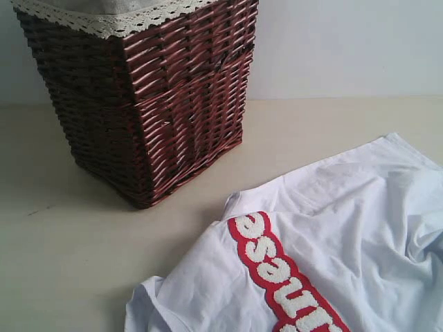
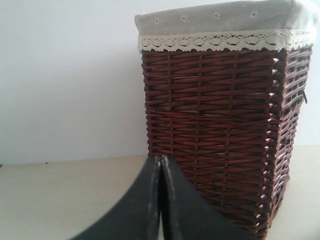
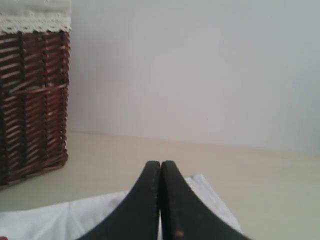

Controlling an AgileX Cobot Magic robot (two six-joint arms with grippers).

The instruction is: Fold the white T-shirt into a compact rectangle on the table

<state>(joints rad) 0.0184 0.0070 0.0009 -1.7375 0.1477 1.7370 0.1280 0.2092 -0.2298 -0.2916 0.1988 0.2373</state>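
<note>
Pale cream surface [image 1: 76,235], wide and matte, below a plain light wall [image 1: 346,41]. Left tool [image 2: 160,167] closed tight, black fingers [image 2: 135,210] pressed together along one seam, holding nothing. Directly ahead of it, and close, a dark brown wicker basket [image 2: 220,130], upright on the surface, with a cloth liner [image 2: 220,17] turned over the rim and ending in a lace edge. Right tool [image 3: 160,170] closed as well, down to a thin line, nothing gripped. Just past its tips, the white T-shirt [image 3: 70,220] lying on the surface; no contact with the cloth. In the exterior view, T-shirt spread open and wrinkled at the lower right, not folded, printed side up, with a red band of fuzzy white letters [image 1: 284,277] across it. Near the basket base, but not touching.
</note>
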